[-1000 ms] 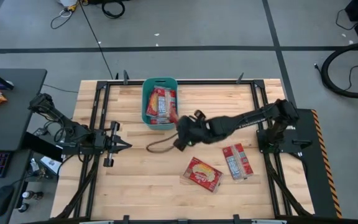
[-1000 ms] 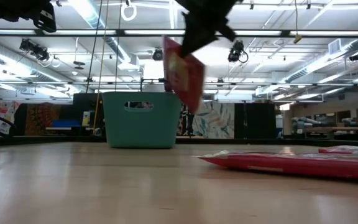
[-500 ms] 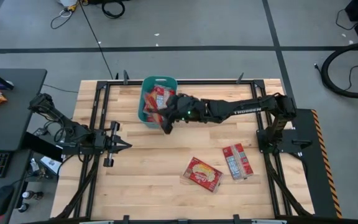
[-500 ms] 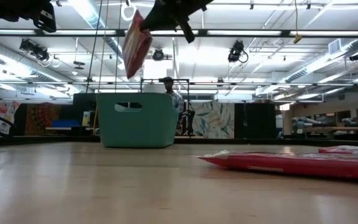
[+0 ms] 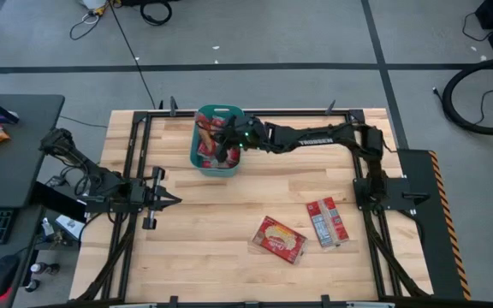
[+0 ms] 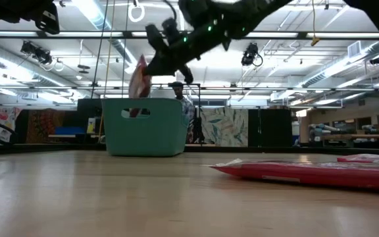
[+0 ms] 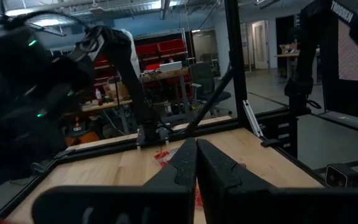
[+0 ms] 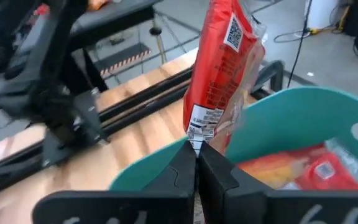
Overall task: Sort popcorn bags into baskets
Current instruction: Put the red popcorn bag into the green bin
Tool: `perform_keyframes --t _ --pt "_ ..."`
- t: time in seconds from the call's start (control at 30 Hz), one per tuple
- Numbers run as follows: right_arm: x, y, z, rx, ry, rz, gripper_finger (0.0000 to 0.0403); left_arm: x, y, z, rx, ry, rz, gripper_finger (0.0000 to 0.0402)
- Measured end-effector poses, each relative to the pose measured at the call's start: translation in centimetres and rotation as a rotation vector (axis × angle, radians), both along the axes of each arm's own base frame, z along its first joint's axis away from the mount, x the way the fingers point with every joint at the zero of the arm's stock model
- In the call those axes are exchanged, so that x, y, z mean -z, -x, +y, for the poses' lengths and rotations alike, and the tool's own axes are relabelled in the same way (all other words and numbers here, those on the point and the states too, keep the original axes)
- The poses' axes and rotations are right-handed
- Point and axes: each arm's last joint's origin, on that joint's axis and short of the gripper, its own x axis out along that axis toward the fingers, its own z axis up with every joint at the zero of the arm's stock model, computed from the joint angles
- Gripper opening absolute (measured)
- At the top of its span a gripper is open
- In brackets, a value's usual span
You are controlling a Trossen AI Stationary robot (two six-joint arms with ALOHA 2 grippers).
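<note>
Teal tub (image 5: 202,161) sits at the surface's (image 5: 229,239) far edge; the right tool (image 5: 223,147) hangs over it, pinched shut on a red bag (image 8: 224,74). Two more bags (image 5: 326,221) lie close together. Left tool (image 5: 171,200) waits closed, empty.

The basket (image 5: 218,141) stands at the bench's (image 5: 195,231) 12 o'clock edge with bags inside. The right gripper (image 5: 221,147) holds one popcorn bag (image 8: 222,68) above it. Two bags (image 5: 302,231) lie at 5 o'clock.

right arm (image 5: 315,137) spans above the teal basket (image 5: 202,162); bare table (image 5: 204,231) beside two bags (image 5: 279,238).
</note>
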Motion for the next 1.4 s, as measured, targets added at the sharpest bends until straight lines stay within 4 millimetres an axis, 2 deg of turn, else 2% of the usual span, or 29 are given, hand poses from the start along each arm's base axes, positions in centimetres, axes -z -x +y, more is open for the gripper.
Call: perform_keyframes --t 0.13,0.2,0.4,0.5,0.6,0.8,0.97,1.07,1.2,1.3,1.4 --pt "1.1 0.0 -2.5 0.058 -0.041 -0.015 0.0012 0.0 0.0 0.0 0.000 0.000 0.000 0.0013" --pt "1.9 0.5 -3.5 0.097 -0.087 0.036 0.0016 0.1 0.0 0.0 0.000 -0.004 0.005 0.0013" --pt "3.4 1.5 -5.9 0.147 -0.176 0.115 0.0056 0.2 0.0 0.0 0.000 -0.013 0.017 0.0013" --pt "3.5 2.1 -6.4 0.129 -0.240 0.135 0.0081 0.2 0.0 0.0 -0.001 -0.014 0.018 0.0013" --pt "2.4 2.4 -6.2 0.107 -0.267 0.107 0.0100 0.2 0.0 0.0 -0.004 -0.014 0.017 0.0013" --pt "-0.6 3.4 -3.8 0.062 -0.264 0.130 0.0109 0.2 0.0 0.0 -0.018 -0.010 0.016 0.0013" --pt "-4.5 5.1 -1.3 0.041 -0.167 0.126 0.0109 -0.1 0.0 0.1 -0.024 -0.025 -0.009 0.0013" --pt "-5.9 6.0 0.3 0.045 -0.163 0.142 0.0108 -0.1 0.0 0.1 -0.026 -0.031 -0.015 0.0013" --pt "-6.2 7.6 4.3 -0.006 -0.199 0.314 0.0108 -0.3 0.0 0.1 -0.026 -0.023 -0.029 0.0013" --pt "-4.9 8.5 7.7 0.032 -0.190 0.491 0.0108 -0.4 0.1 0.1 -0.026 -0.017 -0.035 0.0013" --pt "-4.2 8.9 10.9 0.065 -0.178 0.559 0.0108 -0.4 0.1 0.1 -0.026 -0.016 -0.034 0.0013"
